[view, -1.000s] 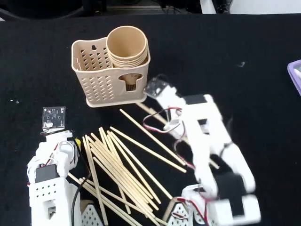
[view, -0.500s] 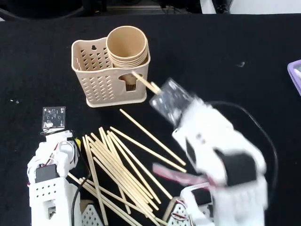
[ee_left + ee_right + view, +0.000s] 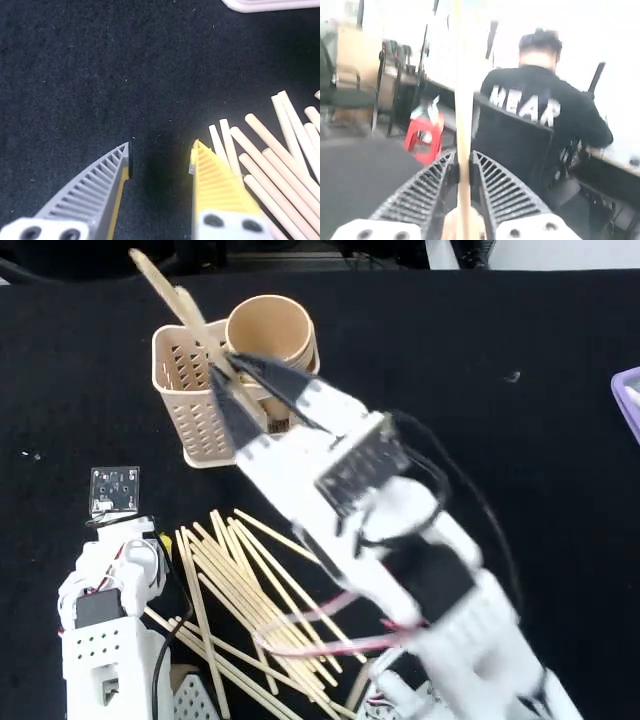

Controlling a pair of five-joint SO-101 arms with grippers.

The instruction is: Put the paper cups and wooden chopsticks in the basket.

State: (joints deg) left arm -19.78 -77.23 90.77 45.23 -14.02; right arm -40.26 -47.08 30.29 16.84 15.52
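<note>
My right gripper [image 3: 232,375] is raised over the beige basket [image 3: 190,410], shut on two wooden chopsticks [image 3: 175,298] that stick up and away past the basket's far rim. In the right wrist view the chopsticks stand pinched between the two grey fingers [image 3: 417,197]. Stacked paper cups [image 3: 270,332] stand in the basket's right half. A pile of several chopsticks [image 3: 245,600] lies on the black table near the front. My left gripper [image 3: 160,155] rests low at the front left, open, with chopstick ends [image 3: 265,145] beside its yellow finger.
A small grey square board on the left arm sits left of the pile. A purple tray edge [image 3: 628,395] shows at the far right. The right arm [image 3: 400,560] spans the table's middle above the chopstick pile.
The right arm has lifted the chopsticks from the table beside the basket and swung up and left, so the gripper now hangs over the basket. The left arm is still.
</note>
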